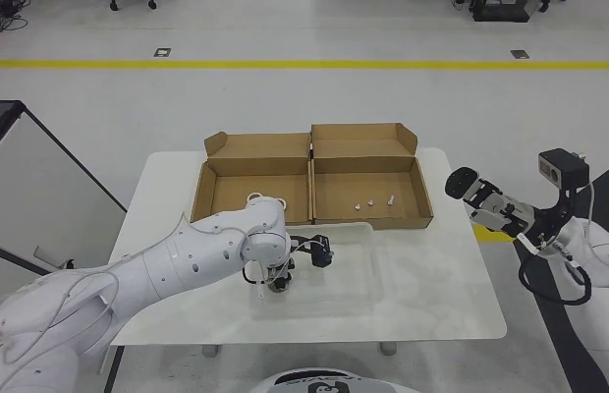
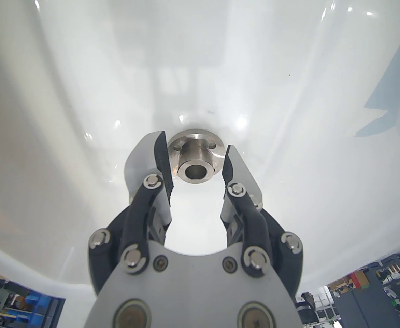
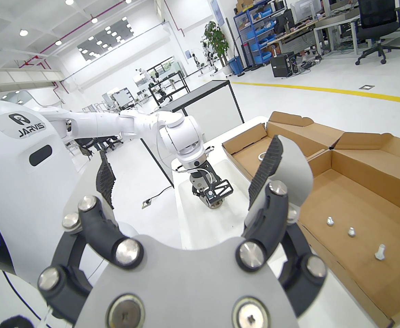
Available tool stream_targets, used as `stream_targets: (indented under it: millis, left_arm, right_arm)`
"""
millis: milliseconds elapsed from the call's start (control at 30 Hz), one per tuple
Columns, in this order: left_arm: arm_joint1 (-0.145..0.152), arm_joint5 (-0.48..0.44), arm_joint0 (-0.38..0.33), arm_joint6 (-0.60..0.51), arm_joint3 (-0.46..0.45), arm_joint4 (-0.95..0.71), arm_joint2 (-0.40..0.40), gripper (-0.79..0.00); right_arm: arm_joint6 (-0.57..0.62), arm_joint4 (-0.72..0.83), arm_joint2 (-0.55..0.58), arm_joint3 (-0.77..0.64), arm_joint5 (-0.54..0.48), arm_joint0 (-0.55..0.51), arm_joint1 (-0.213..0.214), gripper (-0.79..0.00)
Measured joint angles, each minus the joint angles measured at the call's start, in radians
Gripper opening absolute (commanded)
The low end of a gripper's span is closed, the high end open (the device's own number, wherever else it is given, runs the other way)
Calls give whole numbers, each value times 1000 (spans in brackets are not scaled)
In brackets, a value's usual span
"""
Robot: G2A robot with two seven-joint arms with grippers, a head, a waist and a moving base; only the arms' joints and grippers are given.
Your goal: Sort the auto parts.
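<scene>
A silver flanged metal hub (image 2: 195, 158) stands on the floor of the white tray (image 1: 403, 275). My left gripper (image 2: 195, 163) is down in the tray, its black pads open on both sides of the hub's flange. In the top view this gripper (image 1: 278, 282) sits in the tray's left half. My right gripper (image 3: 186, 175) hangs open and holds nothing, past the table's right edge (image 1: 462, 185). Three small bolts (image 1: 368, 203) lie in the right cardboard box (image 1: 422, 196); a pale ring (image 3: 263, 155) lies in the left box (image 1: 201, 192).
Both open cardboard boxes stand side by side along the table's far edge, just behind the tray. The white table (image 1: 452, 305) has bare surface to the right of the tray. A black-framed stand (image 1: 10, 128) is off to the left.
</scene>
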Motion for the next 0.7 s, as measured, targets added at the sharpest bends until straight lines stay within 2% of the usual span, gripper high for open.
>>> stream_targets:
  millis: [300,433,533,567,600,700]
  left_arm:
    - [10,23,11,-23,-22,14,0,-443]
    - [13,26,13,-26,-23,16,0,-477]
    - [14,26,14,-26,-22,17,0,-579]
    - [14,26,15,-26,-21,19,0,-653]
    - [14,24,16,-24,-20,19,0,-785]
    - [12,16,17,-16,-18,19,0,-785]
  right_arm:
    - [0,0,0,0,0,0,0,0]
    - [0,0,0,0,0,0,0,0]
    - [0,0,0,0,0,0,0,0]
    - [0,0,0,0,0,0,0,0]
    - [0,0,0,0,0,0,0,0]
    - [0,0,0,0,0,0,0,0]
